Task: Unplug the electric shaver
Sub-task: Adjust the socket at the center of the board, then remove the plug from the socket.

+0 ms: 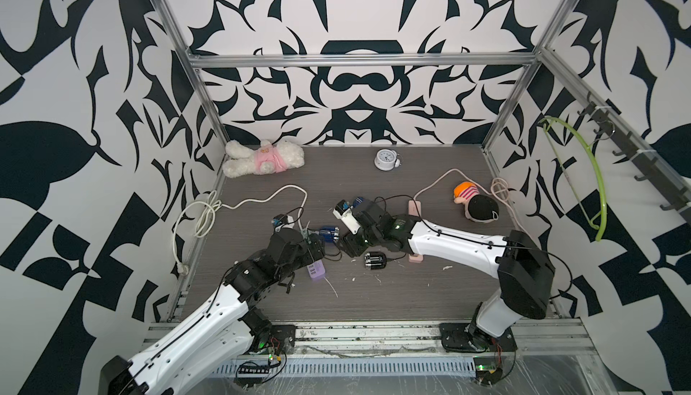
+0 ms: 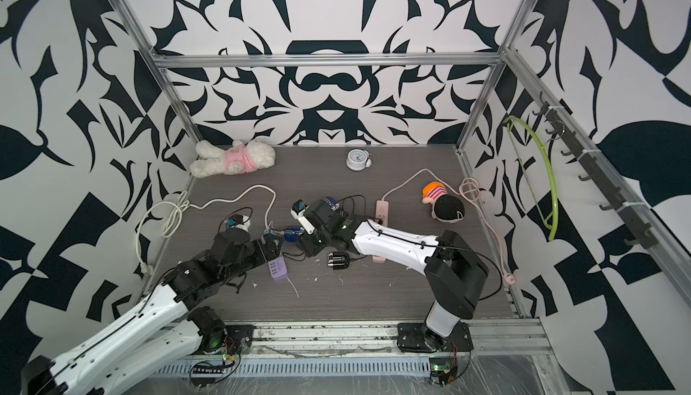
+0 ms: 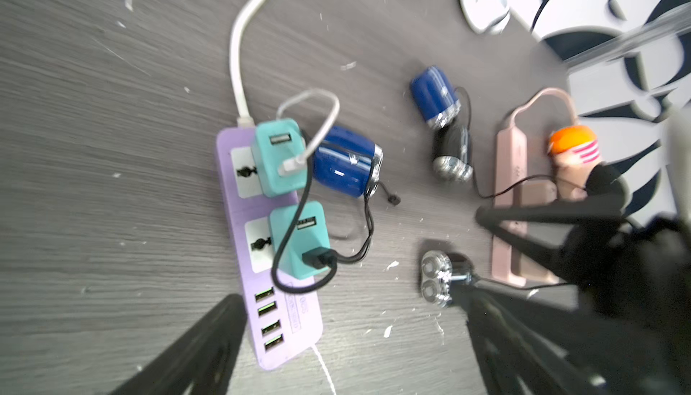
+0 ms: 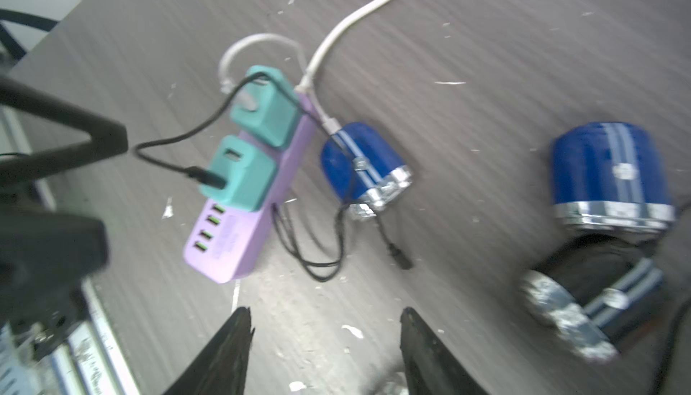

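Your left hand (image 3: 349, 299) hovers over the near end of the lilac plastic power strip (image 3: 258, 262), black fingers (image 3: 209, 348) spread wide and holding nothing. Your right hand (image 4: 326, 312) hangs close by, its fingers also parted and empty. A round black shaver with twin silver heads (image 1: 375, 260) lies on the grey wood-grain tabletop (image 1: 392, 299) near them. Two teal cube adapters (image 3: 278, 161) sit in the strip's sockets. The blue electric shaver with a chrome head (image 3: 347, 161) lies on its side just beside the strip's far end. A white lead (image 3: 310, 95) loops from the farther adapter to its rear, and a loose black plug (image 3: 392, 199) rests just beside its chrome head. Farther off, a second blue shaver (image 3: 435, 97) touches another black shaver (image 3: 452, 153), near a pale pink power strip (image 3: 510, 187). Beyond those lies a doll with an orange cap (image 1: 473, 200), and at the back a round white alarm clock (image 1: 385, 159) and a white plush in pink (image 1: 261, 159).
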Available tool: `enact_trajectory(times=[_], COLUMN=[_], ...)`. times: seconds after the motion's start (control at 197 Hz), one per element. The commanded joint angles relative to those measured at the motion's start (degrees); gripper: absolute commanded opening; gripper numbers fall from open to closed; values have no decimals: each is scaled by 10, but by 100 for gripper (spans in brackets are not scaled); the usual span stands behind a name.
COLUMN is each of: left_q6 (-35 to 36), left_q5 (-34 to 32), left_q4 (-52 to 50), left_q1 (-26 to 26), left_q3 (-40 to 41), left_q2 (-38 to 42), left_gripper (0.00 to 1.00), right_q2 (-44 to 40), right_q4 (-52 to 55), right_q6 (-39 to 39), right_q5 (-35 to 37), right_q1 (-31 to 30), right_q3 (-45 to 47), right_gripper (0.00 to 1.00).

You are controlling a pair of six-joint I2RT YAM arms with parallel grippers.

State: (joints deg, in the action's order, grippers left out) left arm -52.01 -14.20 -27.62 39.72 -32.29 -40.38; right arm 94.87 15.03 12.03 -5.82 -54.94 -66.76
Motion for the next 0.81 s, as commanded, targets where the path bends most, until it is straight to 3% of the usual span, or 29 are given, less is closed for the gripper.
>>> enact_trajectory(times=[0.0, 0.071, 0.193, 0.295, 0.427, 0.809], left_q6=[14, 26, 45, 60, 72, 76], left_q5=[-15, 6, 30, 54, 74, 98], left_q4=[-36, -24, -4, 4, 11, 20], left_q1=[-34, -65, -111, -146, -173, -208], left_q3=[-11, -15, -30, -43, -48, -26], left_q2=[6, -6, -36, -61, -77, -81], left_gripper=[75, 65, 28, 26, 14, 7], right_q2=[22, 37, 71, 96, 117, 178], right_q4=[-25, -22, -9, 1, 10, 72], right_q6=[22, 19, 33, 44, 60, 60], right_q5=[-19, -15, -14, -8, 7, 35], right_q1=[-13, -29, -42, -48, -50, -67], right_q3=[-46, -62, -95, -121, -148, -227], right_gripper=[62, 62, 61, 60, 59, 58])
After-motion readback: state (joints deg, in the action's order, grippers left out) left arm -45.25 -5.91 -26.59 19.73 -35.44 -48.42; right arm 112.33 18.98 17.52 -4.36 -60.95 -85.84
